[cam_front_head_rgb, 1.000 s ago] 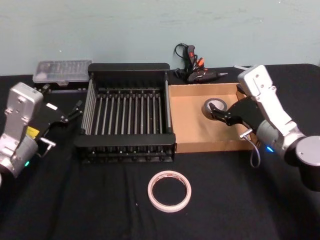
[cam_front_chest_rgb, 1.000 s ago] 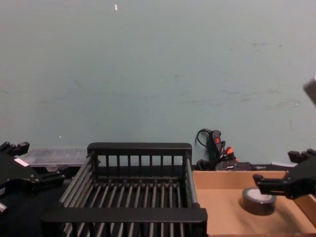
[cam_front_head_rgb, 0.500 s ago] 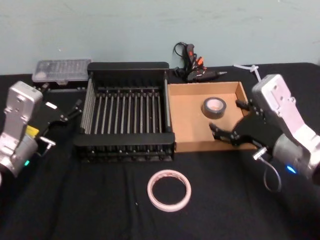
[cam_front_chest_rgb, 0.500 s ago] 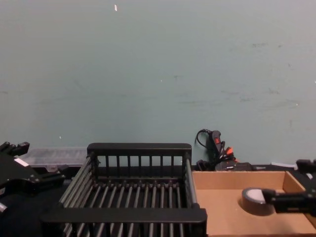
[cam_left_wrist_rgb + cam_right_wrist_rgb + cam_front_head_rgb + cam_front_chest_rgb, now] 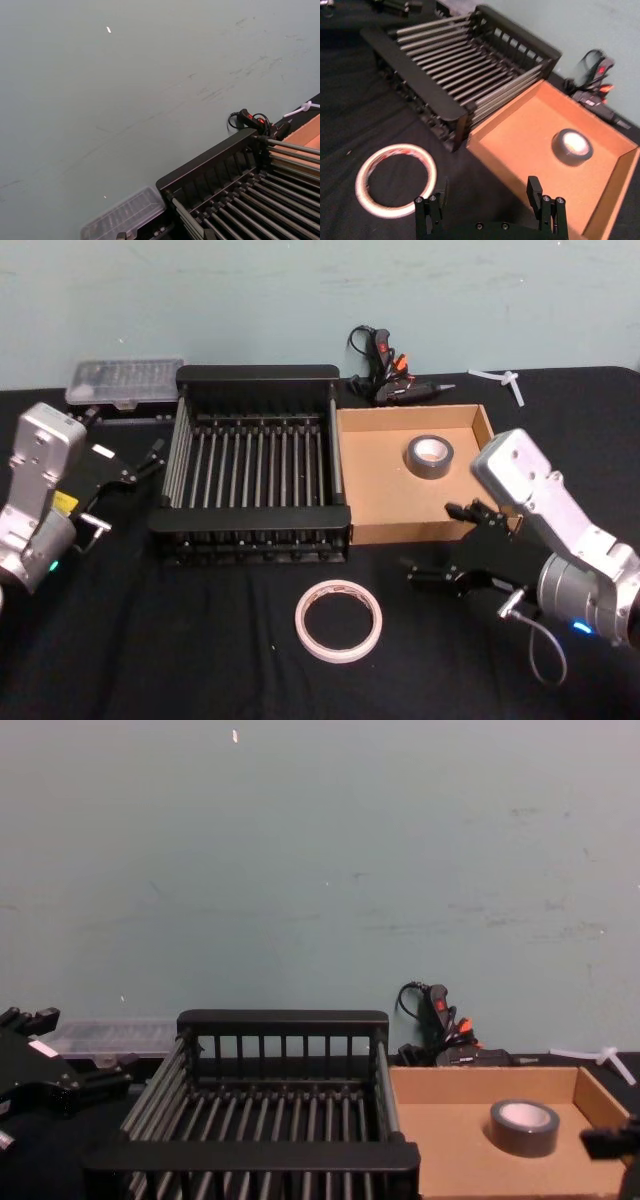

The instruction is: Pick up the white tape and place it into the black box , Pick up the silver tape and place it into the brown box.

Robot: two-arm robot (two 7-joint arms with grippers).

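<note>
Now right pincer (image 5: 447, 545) has withdrawn from the brown box (image 5: 380, 502).

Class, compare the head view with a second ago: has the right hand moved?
Yes. The right hand has pulled back from over the brown box toward the robot, now open beside the white tape.

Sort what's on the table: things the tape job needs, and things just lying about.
Job: white tape, black box, silver tape lying in the brown box, right gripper open.
Lying about: glue gun, clear plastic case.
</note>
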